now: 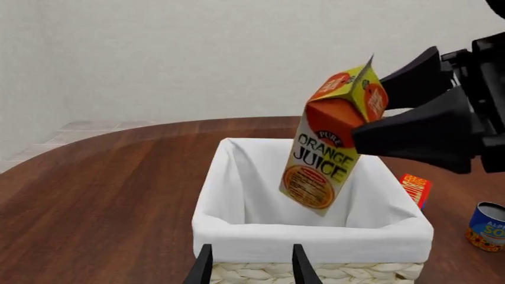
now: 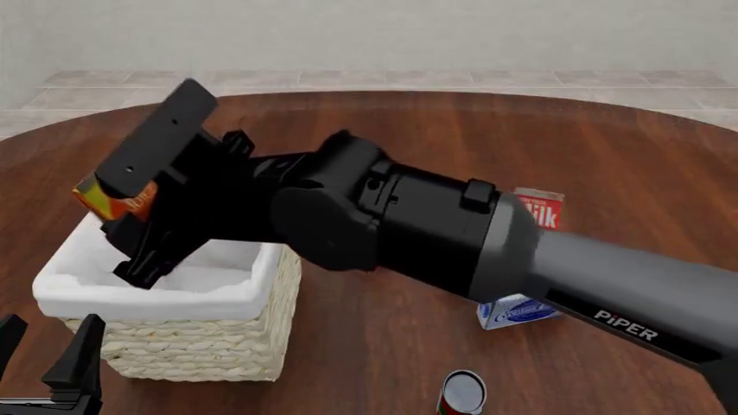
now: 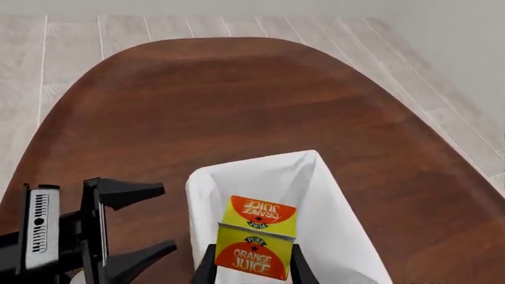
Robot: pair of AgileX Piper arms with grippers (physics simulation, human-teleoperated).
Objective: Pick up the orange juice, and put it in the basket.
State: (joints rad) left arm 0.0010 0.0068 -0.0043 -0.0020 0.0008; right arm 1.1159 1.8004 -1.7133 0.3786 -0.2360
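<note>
1 right hand (image 3: pixel 252 273) pinches the orange juice (image 1: pixel 332 142) above the basket (image 1: pixel 236 201); left hand (image 1: pixel 251 263) spread.

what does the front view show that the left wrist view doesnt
Only the front view shows the milk carton and a blue-and-white box behind the right arm. Only the left wrist view shows the orange juice lettering, tilted above the basket, pinched by the right end effector. Both share the basket, the carton and a can.
</note>
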